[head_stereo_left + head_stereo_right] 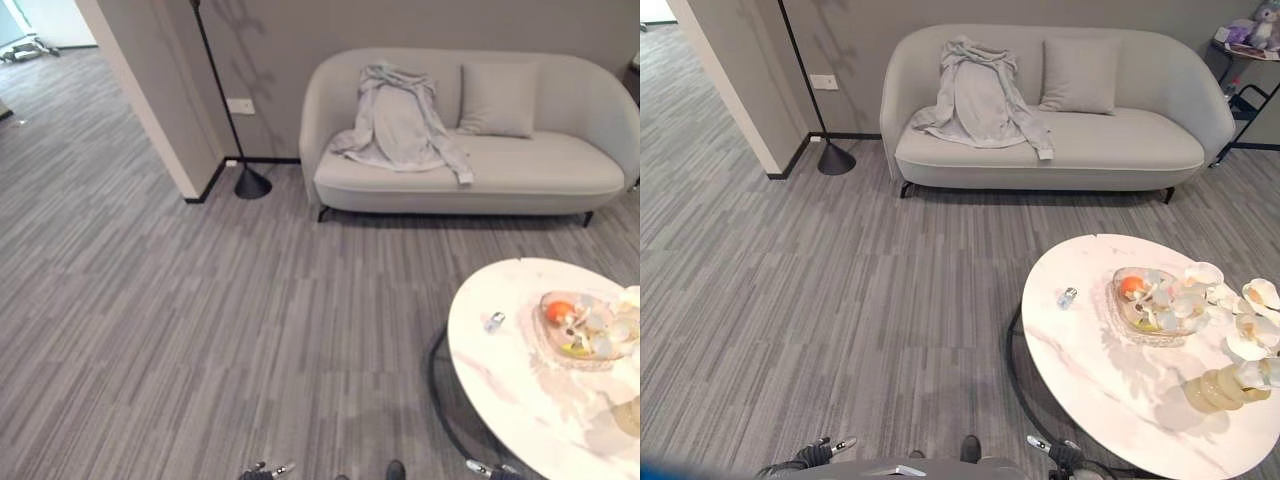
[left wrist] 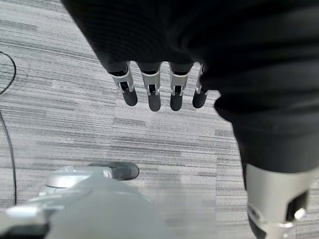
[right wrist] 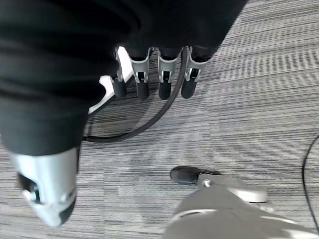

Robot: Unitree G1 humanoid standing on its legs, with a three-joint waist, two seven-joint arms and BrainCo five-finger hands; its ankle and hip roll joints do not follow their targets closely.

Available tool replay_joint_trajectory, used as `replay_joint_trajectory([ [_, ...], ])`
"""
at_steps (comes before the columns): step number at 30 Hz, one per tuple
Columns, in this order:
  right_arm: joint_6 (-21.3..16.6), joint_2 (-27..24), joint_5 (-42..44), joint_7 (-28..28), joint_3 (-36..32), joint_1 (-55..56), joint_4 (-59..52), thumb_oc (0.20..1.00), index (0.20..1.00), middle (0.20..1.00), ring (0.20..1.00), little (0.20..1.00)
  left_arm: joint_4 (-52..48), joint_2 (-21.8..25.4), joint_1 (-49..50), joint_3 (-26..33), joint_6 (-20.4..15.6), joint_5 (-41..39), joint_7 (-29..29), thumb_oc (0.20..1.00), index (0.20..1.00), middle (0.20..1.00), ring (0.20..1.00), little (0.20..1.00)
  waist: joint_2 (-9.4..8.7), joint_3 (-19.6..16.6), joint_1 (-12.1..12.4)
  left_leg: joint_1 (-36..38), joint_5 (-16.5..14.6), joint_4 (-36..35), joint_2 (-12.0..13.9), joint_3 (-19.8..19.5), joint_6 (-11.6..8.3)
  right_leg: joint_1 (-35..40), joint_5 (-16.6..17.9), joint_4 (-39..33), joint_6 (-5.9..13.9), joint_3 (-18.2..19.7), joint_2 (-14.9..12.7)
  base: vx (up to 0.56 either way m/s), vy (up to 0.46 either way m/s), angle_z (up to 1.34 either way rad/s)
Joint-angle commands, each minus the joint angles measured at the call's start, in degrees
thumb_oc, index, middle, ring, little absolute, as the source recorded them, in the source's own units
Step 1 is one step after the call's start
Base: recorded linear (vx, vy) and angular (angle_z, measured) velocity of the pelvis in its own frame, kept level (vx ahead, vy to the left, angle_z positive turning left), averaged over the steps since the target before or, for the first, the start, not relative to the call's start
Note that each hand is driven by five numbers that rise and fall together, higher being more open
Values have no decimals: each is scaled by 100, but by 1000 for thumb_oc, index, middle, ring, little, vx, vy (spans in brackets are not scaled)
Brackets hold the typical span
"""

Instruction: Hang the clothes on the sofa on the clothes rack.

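Observation:
A light grey garment [image 1: 400,125] lies draped over the back and seat of a pale sofa [image 1: 545,172] at the far side of the room, towards its left end. Both hands hang low at the near edge of the eye views, far from the sofa. My left hand [image 1: 826,450] holds its fingers [image 2: 151,92] straight above the carpet with nothing in them. My right hand [image 1: 1054,452] is the same, its fingers [image 3: 143,82] straight over the floor and empty.
A round white marble table [image 1: 510,390] stands near right, carrying a glass dish of fruit [image 1: 585,325], a small bottle [image 1: 493,321] and a vase [image 1: 1228,385]. A cushion [image 1: 497,98] rests on the sofa. A floor lamp [image 1: 251,182] and a wall corner [image 1: 150,100] stand left of the sofa.

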Motion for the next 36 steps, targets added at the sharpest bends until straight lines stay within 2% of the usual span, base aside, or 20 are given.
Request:
replay_joint_trajectory([
  [1,-26,-169,-73,2,19,-258,103,1000,1000,1000,1000,1000,268,90,-356,-184,-125,98,-50,1000,1000,1000,1000,1000,47,-64,-13,52,-184,51,80,-196,-355,302,-365,95,832,167,-512,0,0,0],
  [12,-41,-107,78,-34,-41,-205,180,1000,1000,1000,1000,1000,333,72,-391,-248,-126,284,113,1000,1000,1000,1000,1000,89,-76,-33,93,-213,51,83,-199,-344,315,-381,95,847,145,-540,0,0,0],
  [36,33,-190,-149,-24,73,-327,274,1000,1000,1000,1000,1000,370,158,-561,-441,-94,612,218,1000,1000,1000,1000,1000,98,-84,-50,110,-260,51,59,-169,-309,335,-352,95,867,129,-579,0,0,0],
])
